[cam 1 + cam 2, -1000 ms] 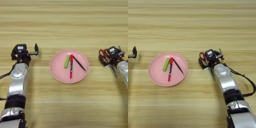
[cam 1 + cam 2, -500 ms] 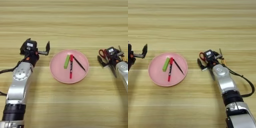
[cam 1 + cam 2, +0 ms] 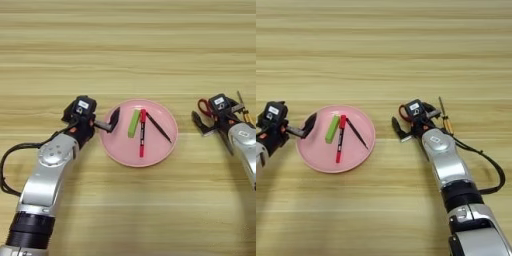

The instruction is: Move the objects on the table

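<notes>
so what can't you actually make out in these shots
- Scissors: the red handles show in both views; the right pincer covers part of the blades.
- Screwdriver: partly behind the right arm, so its handle is hard to read.
- Left pincer: its fingers overlap the pink plate rim, hiding a bit of it; touching or hovering cannot be told.
- Left arm: mostly cut off by the right eye view's left edge.

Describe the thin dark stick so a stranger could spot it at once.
Find the round pink plate mid-table. Three things lie on it: a green bar, a red marker, and rightmost the thin dark stick, slanted, black and the slimmest.
</notes>
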